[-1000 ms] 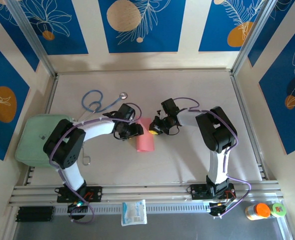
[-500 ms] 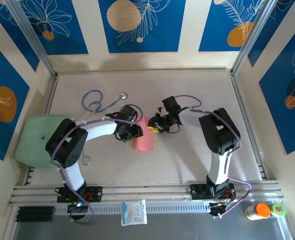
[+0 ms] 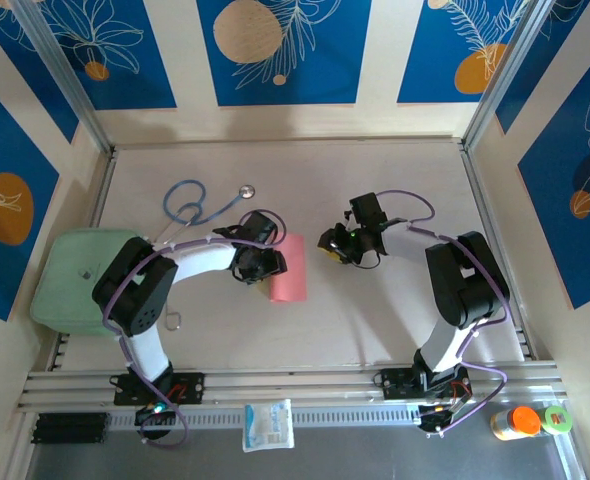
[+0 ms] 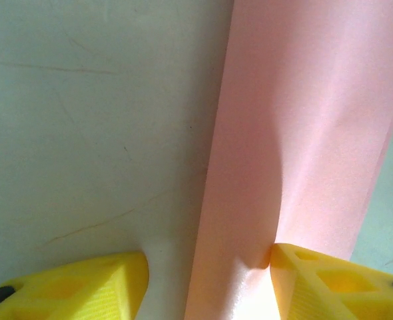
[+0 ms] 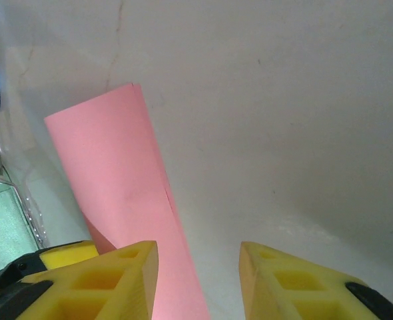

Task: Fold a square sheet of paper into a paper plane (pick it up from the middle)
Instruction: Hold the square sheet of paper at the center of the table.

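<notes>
The square sheet of paper lies on the table folded into a narrow salmon-pink strip, with its long side running away from the arms. My left gripper is low over its left edge and open. In the left wrist view the right fingertip presses onto the paper and the other one rests on bare table. My right gripper stands open a short way to the right of the strip. Its wrist view has nothing between the fingers, and the paper lies to the left.
A blue stethoscope lies at the back left. A pale green pad sits at the left edge. On the front rail are a white packet and an orange-capped bottle. Bare table stretches to the right of the paper.
My right gripper has opened and drawn back to the right, away from the paper's right edge. The left gripper has stayed at the paper's left edge.
</notes>
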Robot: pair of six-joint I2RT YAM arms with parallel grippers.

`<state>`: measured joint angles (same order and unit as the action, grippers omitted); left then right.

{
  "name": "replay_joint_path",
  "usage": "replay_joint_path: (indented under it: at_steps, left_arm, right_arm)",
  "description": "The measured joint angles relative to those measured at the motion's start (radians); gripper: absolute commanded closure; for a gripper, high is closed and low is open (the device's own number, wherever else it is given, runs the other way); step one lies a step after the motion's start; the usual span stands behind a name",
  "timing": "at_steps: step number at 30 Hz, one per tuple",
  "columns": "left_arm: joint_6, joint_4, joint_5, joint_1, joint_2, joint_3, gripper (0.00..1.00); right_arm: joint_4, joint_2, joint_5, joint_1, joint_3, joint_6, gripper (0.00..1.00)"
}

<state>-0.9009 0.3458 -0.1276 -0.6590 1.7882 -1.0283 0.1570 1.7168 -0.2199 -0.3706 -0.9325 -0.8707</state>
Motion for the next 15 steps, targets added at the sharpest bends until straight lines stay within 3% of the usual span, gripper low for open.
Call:
replay_joint_path:
  at_steps: [15]
  left_arm:
    - [0.027, 0.016, -0.002, -0.001, 0.023, -0.014, 0.41]
  right_arm:
    - [-0.001, 0.005, -0.001, -0.003, 0.0, 0.0, 0.63]
